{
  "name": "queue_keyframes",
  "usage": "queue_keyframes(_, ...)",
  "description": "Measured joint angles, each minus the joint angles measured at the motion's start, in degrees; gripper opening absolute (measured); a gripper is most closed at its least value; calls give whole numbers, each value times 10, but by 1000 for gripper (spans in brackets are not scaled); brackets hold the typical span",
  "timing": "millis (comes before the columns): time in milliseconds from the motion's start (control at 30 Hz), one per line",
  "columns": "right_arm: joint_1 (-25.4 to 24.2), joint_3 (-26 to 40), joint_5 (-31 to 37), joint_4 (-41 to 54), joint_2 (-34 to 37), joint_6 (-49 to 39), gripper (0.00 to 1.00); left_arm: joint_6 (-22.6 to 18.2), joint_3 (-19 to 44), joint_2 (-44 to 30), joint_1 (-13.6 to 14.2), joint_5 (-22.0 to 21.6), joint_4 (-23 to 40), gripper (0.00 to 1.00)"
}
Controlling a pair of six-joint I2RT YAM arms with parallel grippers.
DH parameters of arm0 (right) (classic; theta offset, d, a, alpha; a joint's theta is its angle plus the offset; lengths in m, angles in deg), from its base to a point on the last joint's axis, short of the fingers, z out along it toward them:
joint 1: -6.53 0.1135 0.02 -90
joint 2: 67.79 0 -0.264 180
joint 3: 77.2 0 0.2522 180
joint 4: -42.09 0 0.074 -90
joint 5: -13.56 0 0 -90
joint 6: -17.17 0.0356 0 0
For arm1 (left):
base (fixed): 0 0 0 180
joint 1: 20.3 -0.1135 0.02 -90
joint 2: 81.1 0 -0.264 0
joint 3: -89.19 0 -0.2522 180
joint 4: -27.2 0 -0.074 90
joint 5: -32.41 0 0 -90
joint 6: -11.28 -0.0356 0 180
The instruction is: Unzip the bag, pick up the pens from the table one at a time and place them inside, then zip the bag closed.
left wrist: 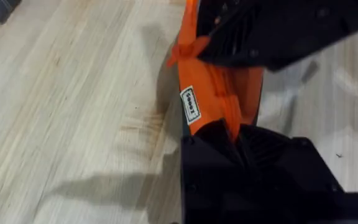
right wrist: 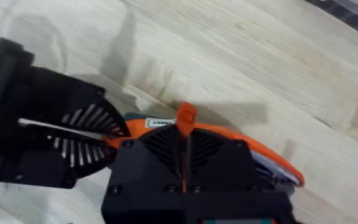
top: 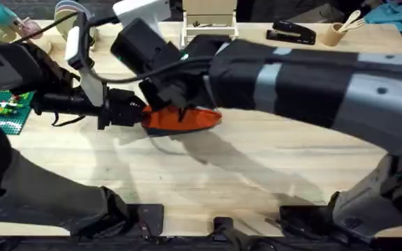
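Overhead: stretched in from the lower left, the left arm's gripper (top: 137, 113) pinching the left end of the small elongated orange fabric pouch (top: 183, 120). Reaching across from the lower right, large and dark, the right arm's gripper (top: 179, 104) pressed onto the pouch's top. Pouch lying near the middle of the light wooden butcher-block table (top: 257, 181), navy showing along its lower edge. Black stapler (top: 292, 31) well apart at the far edge.

Left wrist: black fingers (left wrist: 229, 149) closed on the pouch's (left wrist: 219, 96) end, just beside a white label (left wrist: 191, 104).

Right wrist: 2 black fingers (right wrist: 166, 149) closed on the orange zipper pull (right wrist: 186, 119) atop the pouch (right wrist: 260, 152); left gripper (right wrist: 114, 134) clamped on the far end.
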Motion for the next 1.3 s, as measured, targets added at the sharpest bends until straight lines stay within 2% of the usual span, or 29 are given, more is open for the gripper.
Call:
queue_keyframes(500,-90,1,-40,83,-6,31,30,0,0,0,6,16,-2,44)
queue_keyframes(933,-214,1,-47,159,-6,44,30,4,-1,0,13,23,0,44)
queue_keyframes(1300,-271,2,-110,196,-6,74,30,4,-1,0,20,43,1,43)
